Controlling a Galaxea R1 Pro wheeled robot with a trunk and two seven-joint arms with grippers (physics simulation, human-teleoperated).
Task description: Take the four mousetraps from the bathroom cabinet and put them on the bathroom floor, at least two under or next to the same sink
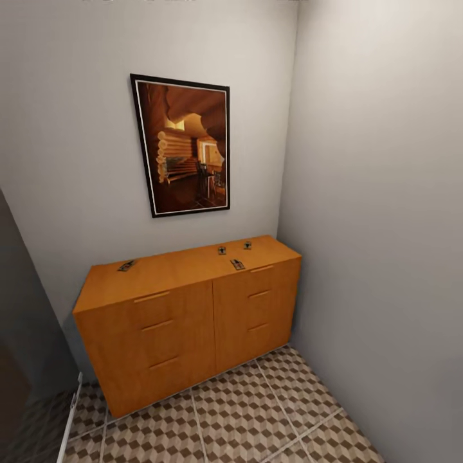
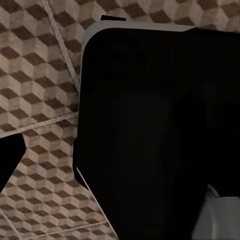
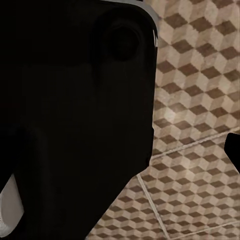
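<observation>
The orange-brown cabinet (image 1: 186,321) stands against the back wall in a corner, its drawers shut. Several mousetraps lie on its top: one near the left end (image 1: 127,265), and three grouped right of the middle (image 1: 222,249), (image 1: 247,245), (image 1: 237,263). The cube-patterned bathroom floor (image 1: 257,411) runs in front of it and also lies below both wrist cameras (image 2: 40,75) (image 3: 200,100). A dark fingertip (image 2: 9,155) edges into the left wrist view, and another fingertip (image 3: 233,148) into the right wrist view; neither shows how the jaws stand. The sink is out of view.
A framed picture (image 1: 183,145) hangs above the cabinet. A grey wall (image 1: 379,225) closes the right side. A dark panel (image 1: 26,334) with a white strip (image 1: 69,418) at its foot stands at the left. The robot's black body (image 2: 160,135) (image 3: 75,120) fills much of both wrist views.
</observation>
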